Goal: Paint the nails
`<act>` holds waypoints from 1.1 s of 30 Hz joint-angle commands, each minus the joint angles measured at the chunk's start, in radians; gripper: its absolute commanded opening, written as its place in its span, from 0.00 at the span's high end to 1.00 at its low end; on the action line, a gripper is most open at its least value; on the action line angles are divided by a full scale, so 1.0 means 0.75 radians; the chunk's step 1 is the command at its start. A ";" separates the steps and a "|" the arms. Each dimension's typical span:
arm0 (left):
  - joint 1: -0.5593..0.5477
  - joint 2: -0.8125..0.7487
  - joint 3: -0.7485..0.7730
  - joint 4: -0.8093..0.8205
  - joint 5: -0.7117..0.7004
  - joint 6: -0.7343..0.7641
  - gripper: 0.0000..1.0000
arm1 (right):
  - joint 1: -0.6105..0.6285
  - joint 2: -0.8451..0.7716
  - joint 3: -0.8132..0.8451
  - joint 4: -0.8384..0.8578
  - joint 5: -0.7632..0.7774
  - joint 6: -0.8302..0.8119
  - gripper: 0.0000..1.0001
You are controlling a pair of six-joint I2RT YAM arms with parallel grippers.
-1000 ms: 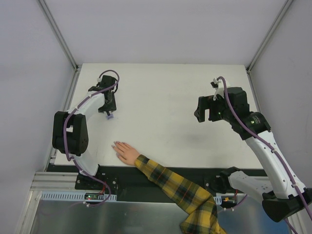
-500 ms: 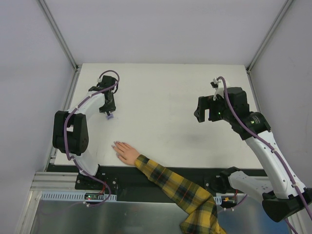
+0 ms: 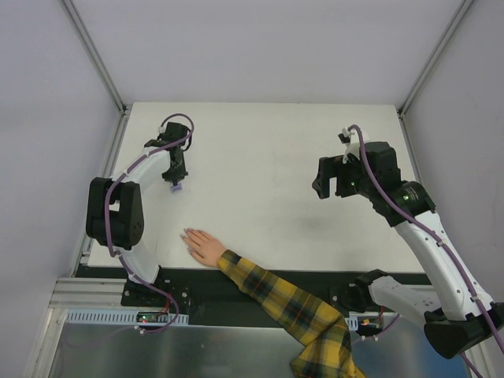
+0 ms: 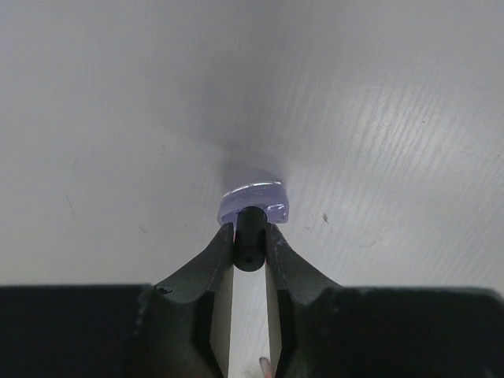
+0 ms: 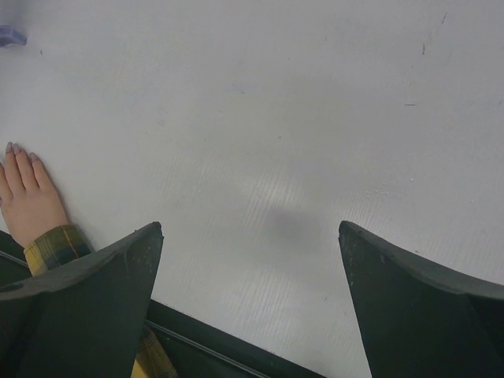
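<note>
Now your left gripper (image 4: 250,230) pinches the black cap (image 4: 250,250) of the polish bottle (image 4: 253,197) — hold it centred, lift straight up; your right gripper (image 5: 250,260) is spread wide — empty.

Prob. upright purple bottle (image 4: 252,201) on white table (image 3: 268,157).

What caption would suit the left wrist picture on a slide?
Left gripper grips the black cap of a purple polish bottle on the white table.
</note>
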 commanded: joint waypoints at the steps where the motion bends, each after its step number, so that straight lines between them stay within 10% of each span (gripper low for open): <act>1: -0.003 0.005 0.008 -0.010 0.008 0.007 0.94 | 0.012 -0.003 -0.009 0.049 -0.015 -0.001 0.03; 12: -0.091 -0.232 0.090 -0.226 0.437 0.106 1.00 | 0.047 0.042 -0.101 0.294 -0.215 -0.125 0.03; 33: -0.188 -0.561 0.199 -0.517 1.225 -0.318 1.00 | 0.515 0.573 -0.175 1.215 -0.545 -0.217 0.06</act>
